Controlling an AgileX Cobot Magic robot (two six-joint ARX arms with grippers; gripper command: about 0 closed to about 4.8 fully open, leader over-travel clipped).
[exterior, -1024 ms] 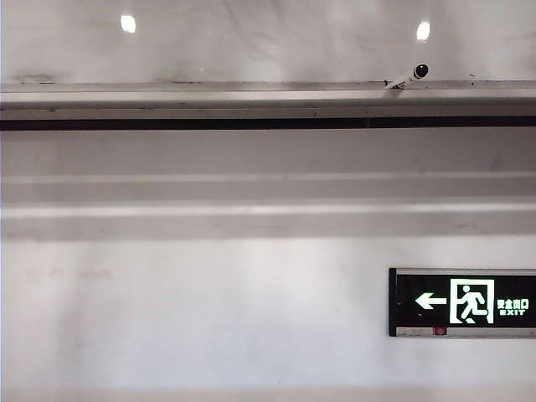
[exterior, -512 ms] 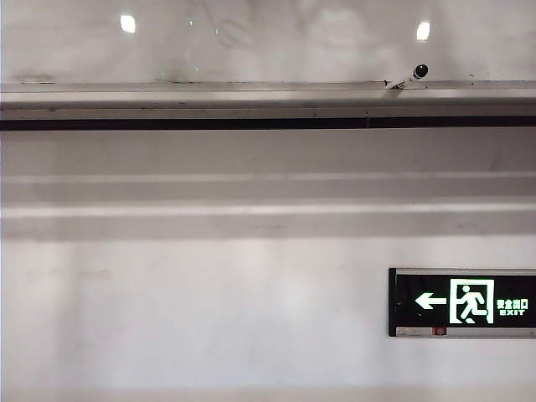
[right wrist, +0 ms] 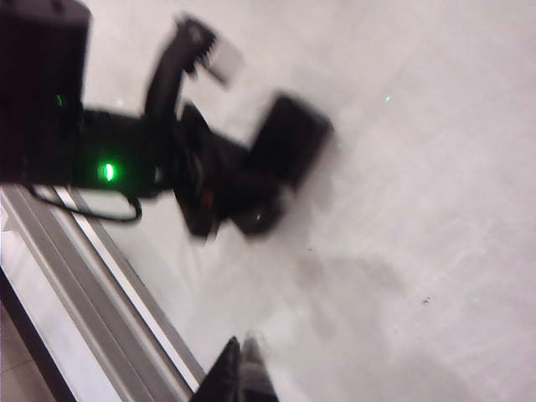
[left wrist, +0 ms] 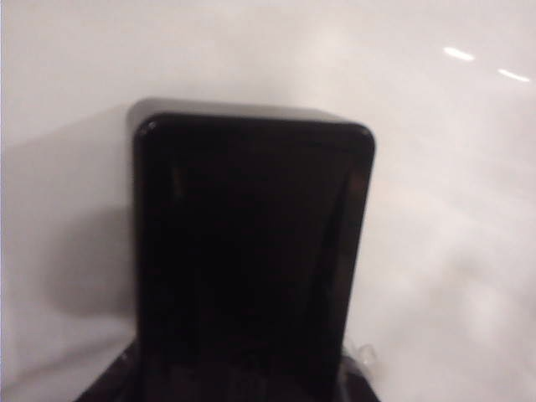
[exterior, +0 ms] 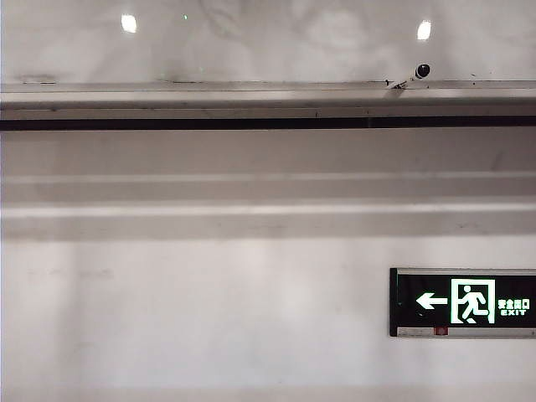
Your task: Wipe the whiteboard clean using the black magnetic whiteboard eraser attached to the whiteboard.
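**Eraser pressed to the board, second arm idle beside it**

From where the fixed camera looks, neither arm is in sight. The whiteboard [exterior: 268,42] fills only the top strip of that view, glossy, with two ceiling lights mirrored in it, one at the left and one at the right. Its silver edge rail [exterior: 209,87] runs across the full width just under it. A small marker [exterior: 412,76] with a dark tip lies tilted on the rail toward the right. Below comes the matte wall, and low on the right hangs a black-and-green exit sign [exterior: 462,302].

The left gripper [left wrist: 243,389] shows only as a dark edge at the foot of its own camera view, its jaws part-way apart and clamped on the black eraser [left wrist: 251,251]. The eraser fills the middle of that view, a rounded black block lying flat against the shiny whiteboard [left wrist: 452,209].

The right wrist camera sees the same pair from the side and blurred: the left gripper [right wrist: 251,188] at the end of its dark arm, holding the eraser [right wrist: 289,138] against the whiteboard [right wrist: 419,209], with the edge rail [right wrist: 100,285] slanting past close by. The right gripper [right wrist: 239,368] has its two fingertips pressed together with nothing between them, poised just off the board, near the rail and apart from the eraser.
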